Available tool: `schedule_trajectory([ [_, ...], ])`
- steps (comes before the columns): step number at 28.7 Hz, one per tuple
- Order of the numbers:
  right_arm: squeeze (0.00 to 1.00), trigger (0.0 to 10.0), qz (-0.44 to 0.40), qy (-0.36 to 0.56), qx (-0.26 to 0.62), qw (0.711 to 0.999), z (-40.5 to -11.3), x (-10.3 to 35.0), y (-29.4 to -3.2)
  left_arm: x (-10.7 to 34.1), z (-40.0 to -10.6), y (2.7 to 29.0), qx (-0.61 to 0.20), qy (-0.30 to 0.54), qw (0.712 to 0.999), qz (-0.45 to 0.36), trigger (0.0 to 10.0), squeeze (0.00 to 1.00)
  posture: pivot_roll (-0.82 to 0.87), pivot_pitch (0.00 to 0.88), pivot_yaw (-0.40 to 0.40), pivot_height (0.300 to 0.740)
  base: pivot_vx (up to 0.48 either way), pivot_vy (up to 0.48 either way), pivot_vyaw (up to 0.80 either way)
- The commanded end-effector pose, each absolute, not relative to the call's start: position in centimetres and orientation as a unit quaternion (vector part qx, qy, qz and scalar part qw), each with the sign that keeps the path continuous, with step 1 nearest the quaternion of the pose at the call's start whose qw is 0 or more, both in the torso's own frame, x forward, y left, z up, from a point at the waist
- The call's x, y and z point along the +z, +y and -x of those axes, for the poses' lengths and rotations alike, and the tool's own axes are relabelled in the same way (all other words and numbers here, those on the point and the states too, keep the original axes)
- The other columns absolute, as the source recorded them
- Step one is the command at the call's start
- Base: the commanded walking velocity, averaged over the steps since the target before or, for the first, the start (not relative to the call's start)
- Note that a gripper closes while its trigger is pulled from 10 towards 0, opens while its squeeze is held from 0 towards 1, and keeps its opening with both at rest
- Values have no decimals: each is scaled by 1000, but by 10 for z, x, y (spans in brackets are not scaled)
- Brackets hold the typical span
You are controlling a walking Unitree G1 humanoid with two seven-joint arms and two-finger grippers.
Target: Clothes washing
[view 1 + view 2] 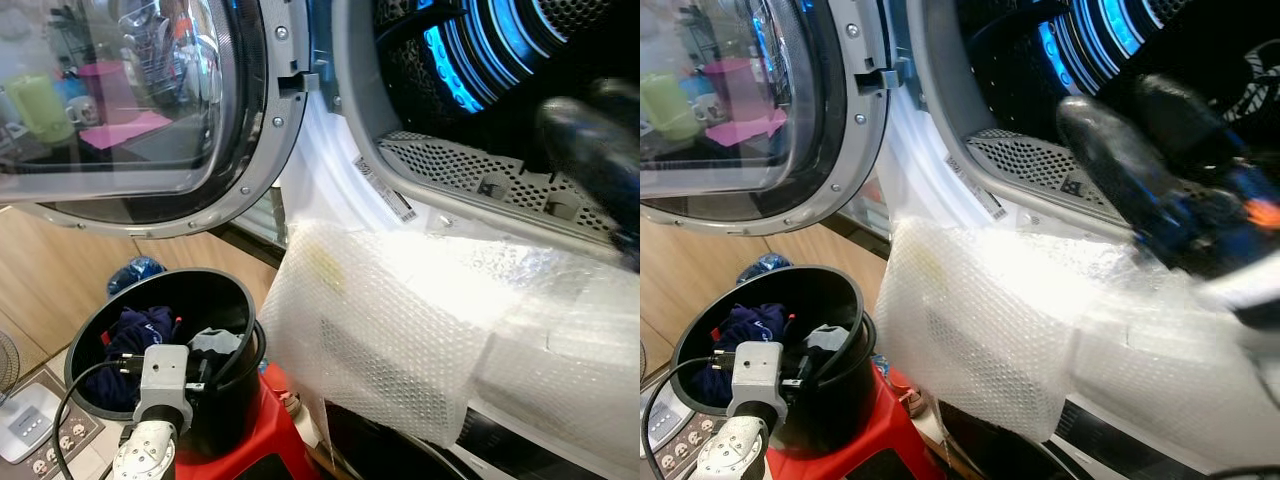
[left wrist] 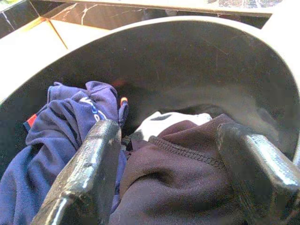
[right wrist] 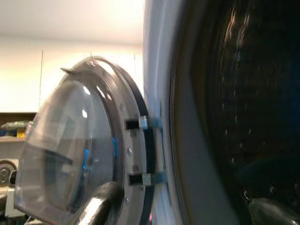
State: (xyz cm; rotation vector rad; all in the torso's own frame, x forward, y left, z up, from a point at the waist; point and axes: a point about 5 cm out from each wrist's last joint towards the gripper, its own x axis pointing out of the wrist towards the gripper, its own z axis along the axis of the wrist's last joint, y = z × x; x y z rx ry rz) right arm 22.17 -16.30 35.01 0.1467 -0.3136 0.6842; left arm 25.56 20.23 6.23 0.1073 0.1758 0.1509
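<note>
Soft knit cloth fills the black bucket [image 1: 235,330] on the red stool [image 1: 270,440] below the washer's open door [image 1: 150,110]: a navy top [image 2: 56,140] beside a dark maroon garment [image 2: 183,178], both limp, light and likely to drape and snag. The left gripper [image 2: 173,187] hangs inside the bucket with its fingers spread wide around the maroon garment's ribbed hem, nothing pinched yet; a bunched fold there looks the surest hold. The right gripper [image 1: 1140,170] sits at the drum [image 1: 480,60] mouth, fingers apart and empty.
</note>
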Motion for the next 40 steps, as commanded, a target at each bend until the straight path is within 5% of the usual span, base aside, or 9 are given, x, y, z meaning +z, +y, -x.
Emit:
schedule_trajectory([
  [1, 0, 10000, -66, -126, 310, 940, -237, 348, -154, 56, -253, 203, 77, 105, 990, -54, 10000, 0, -119, 84, 33, 740, 0, 0, 0],
  [10, 0, 10000, -74, -134, 282, 947, -261, 366, -142, 58, -252, 204, 81, 102, 990, -56, 10000, 0, -121, 82, 35, 740, 0, 0, 0],
  [21, 0, 10000, 38, -102, 58, 992, -325, 390, -180, 61, -258, 201, 77, 94, 991, -59, 10000, 0, -133, 60, 35, 740, 0, 0, 0],
  [26, 0, 10000, -34, -73, 9, 997, -356, 386, -187, 63, -261, 200, 74, 91, 991, -61, 10000, 0, -132, 56, 35, 740, 0, 0, 0],
  [34, 0, 10000, -32, -73, 6, 997, -362, 388, -188, 63, -261, 200, 74, 90, 991, -61, 10000, 0, -132, 56, 35, 740, 0, 0, 0],
  [36, 0, 10000, -117, -108, -35, 987, -391, 421, -176, 64, -263, 196, 70, 87, 992, -60, 10000, 0, -134, 42, 36, 740, 0, 0, 0],
  [40, 0, 10000, -116, -125, -64, 983, -398, 432, -176, 65, -265, 194, 68, 85, 992, -60, 10000, 0, -133, 38, 36, 740, 0, 0, 0],
])
